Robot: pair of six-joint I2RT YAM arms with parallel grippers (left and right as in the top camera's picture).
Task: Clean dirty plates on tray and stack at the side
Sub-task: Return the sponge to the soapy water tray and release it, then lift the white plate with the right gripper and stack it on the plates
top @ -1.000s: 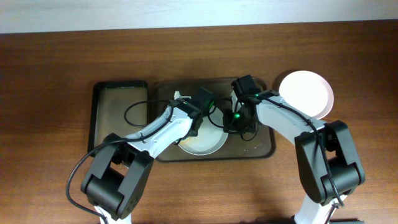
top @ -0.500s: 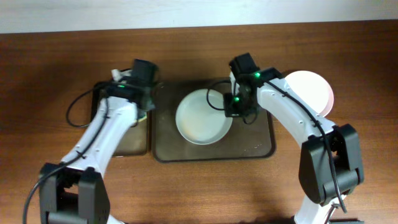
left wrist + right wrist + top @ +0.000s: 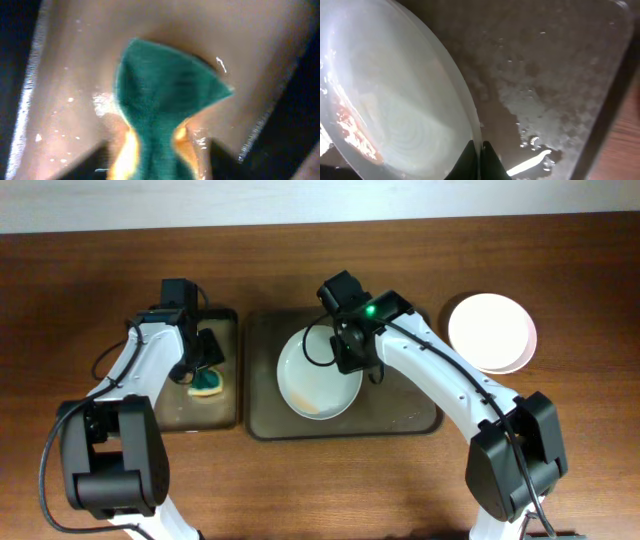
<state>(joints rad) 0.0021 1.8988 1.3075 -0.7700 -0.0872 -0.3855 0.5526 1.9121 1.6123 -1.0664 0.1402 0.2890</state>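
Hanging released over the small tray (image 3: 170,405), the left end effector (image 3: 200,365) is seen with a sponge (image 3: 160,95) just beneath it. A smeared plate (image 3: 318,375) in the large tray (image 3: 410,405) is grasped by its rim in the right end effector (image 3: 480,155); stacked plates (image 3: 490,330) are seen well right of it.

Flat, even light from above in the top view, sharp, faint sheen on the wooden table (image 3: 80,270). Left wrist view dim and mushy, green sponge (image 3: 160,95) all blurred. Right wrist darker, glare off the plate (image 3: 395,100), wet glints across the tray (image 3: 545,75).
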